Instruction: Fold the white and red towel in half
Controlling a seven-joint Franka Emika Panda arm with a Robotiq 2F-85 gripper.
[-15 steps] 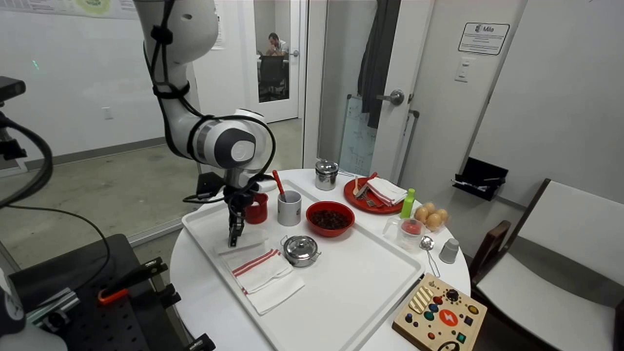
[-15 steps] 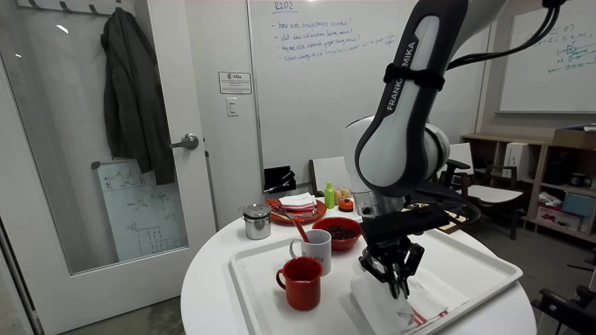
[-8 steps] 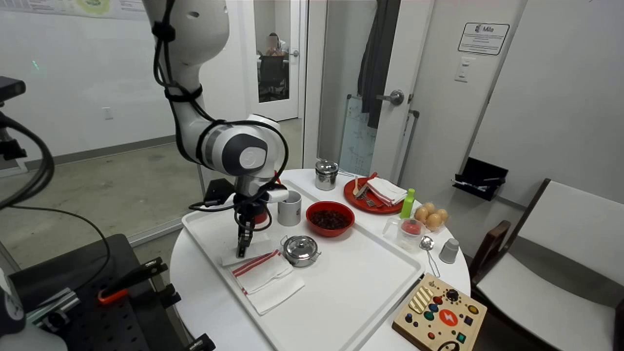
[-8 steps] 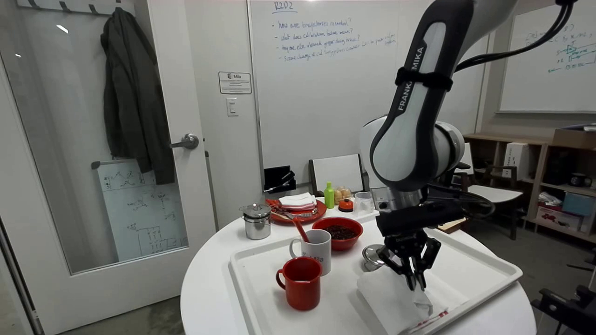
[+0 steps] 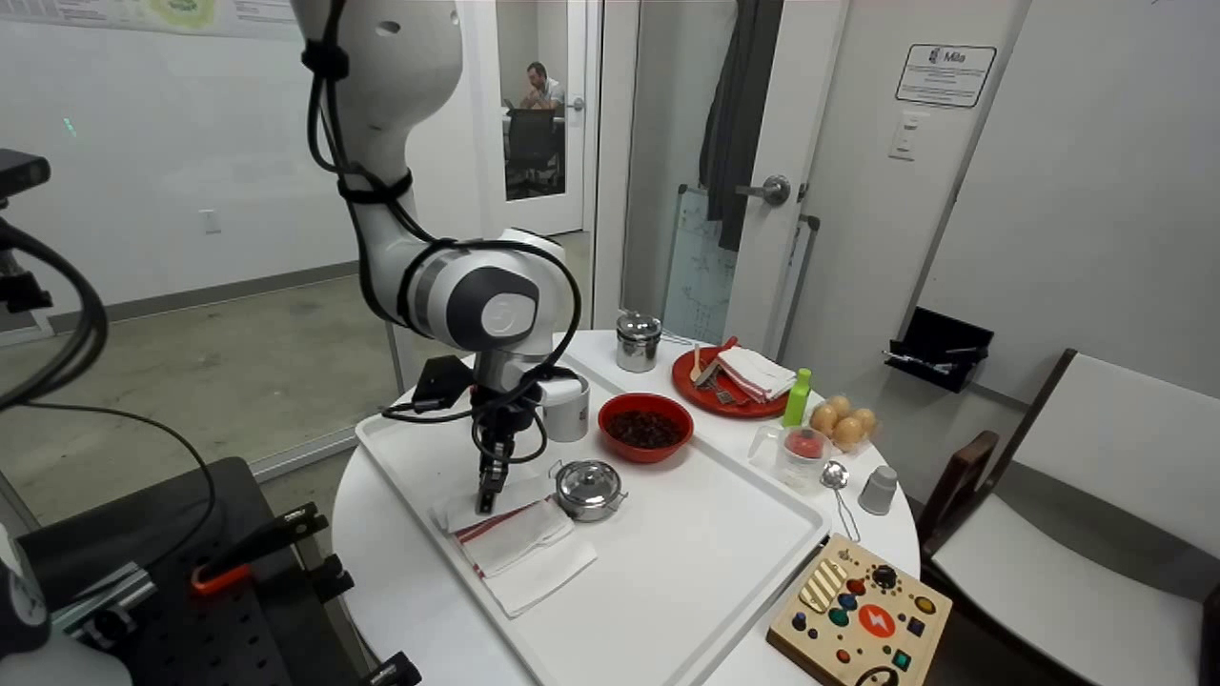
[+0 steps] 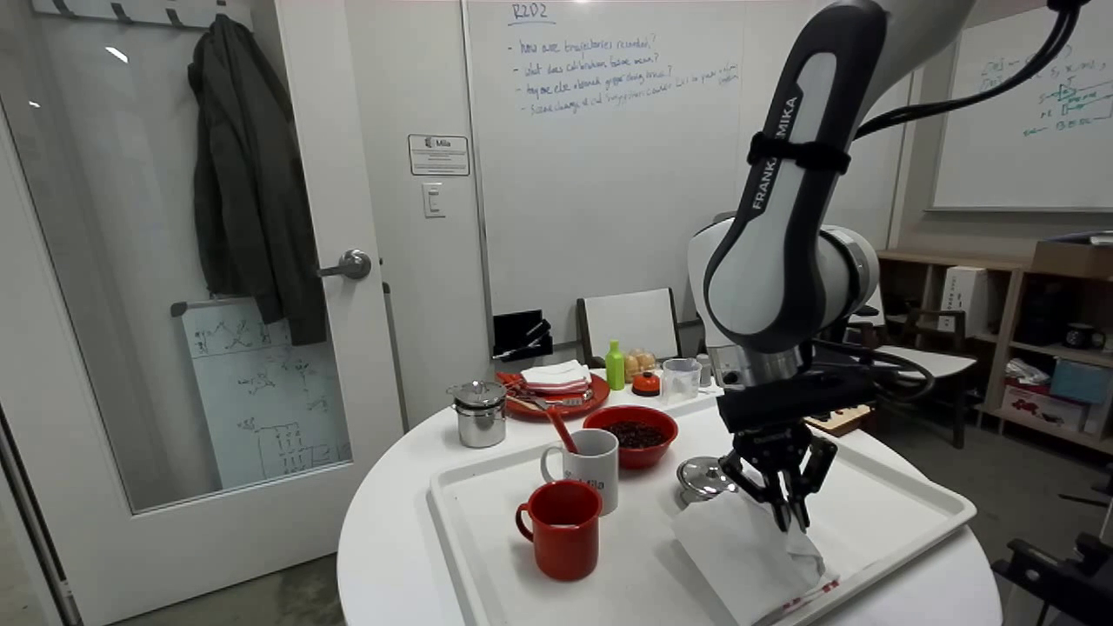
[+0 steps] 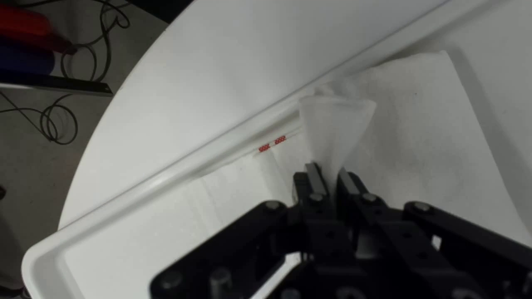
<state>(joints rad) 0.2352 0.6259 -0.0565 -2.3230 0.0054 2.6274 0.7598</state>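
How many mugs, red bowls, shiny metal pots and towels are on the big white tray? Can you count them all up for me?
Mugs: 2, the red mug and the white mug
Red bowls: 1, the red bowl
Shiny metal pots: 1, the metal pot
Towels: 1, the white and red towel
Total: 5

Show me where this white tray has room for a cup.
Widest: the white rectangular tray from the round lidded metal bowl towards the square wooden knob board. Narrower: between the red cylindrical mug and the thin white and red towel. Crowded: around the white cylindrical mug and round red bowl, and under the black gripper.
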